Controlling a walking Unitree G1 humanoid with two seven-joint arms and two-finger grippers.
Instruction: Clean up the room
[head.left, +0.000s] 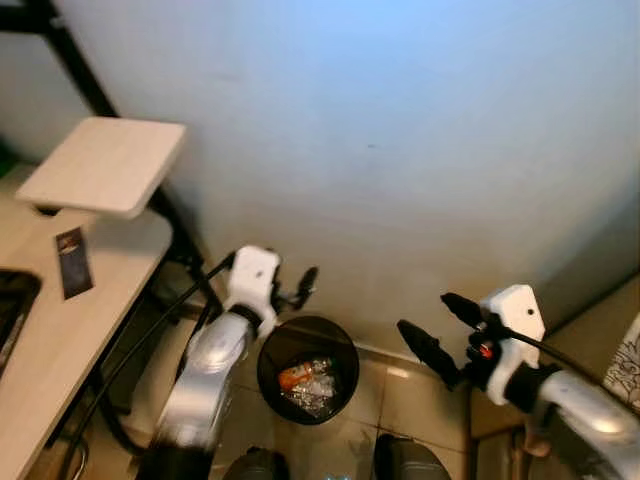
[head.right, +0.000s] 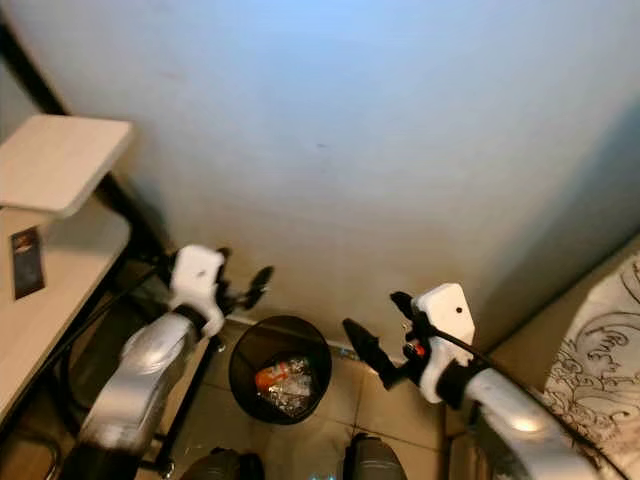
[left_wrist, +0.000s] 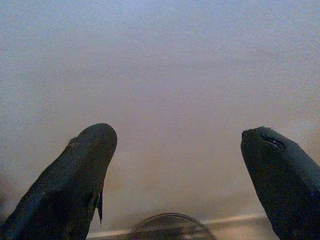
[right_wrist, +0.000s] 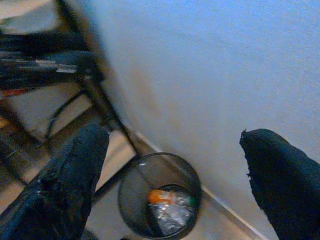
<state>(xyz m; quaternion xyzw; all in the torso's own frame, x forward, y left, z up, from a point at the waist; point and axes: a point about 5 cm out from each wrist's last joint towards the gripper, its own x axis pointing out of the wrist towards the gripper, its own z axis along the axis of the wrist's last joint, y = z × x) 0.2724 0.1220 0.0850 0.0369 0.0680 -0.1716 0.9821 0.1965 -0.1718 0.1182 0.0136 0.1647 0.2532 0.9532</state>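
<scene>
A black mesh waste bin stands on the tiled floor against the pale wall, holding an orange wrapper and crumpled clear plastic. My left gripper hovers open well above the bin, its fingers spread wide towards the wall with nothing between them. My right gripper is open and empty to the right of the bin, well above the floor. Between its fingertips the bin lies below.
A light wooden desk with a raised shelf stands at the left on a black frame. A dark card lies on it. Patterned fabric hangs at the far right. The wall is close ahead.
</scene>
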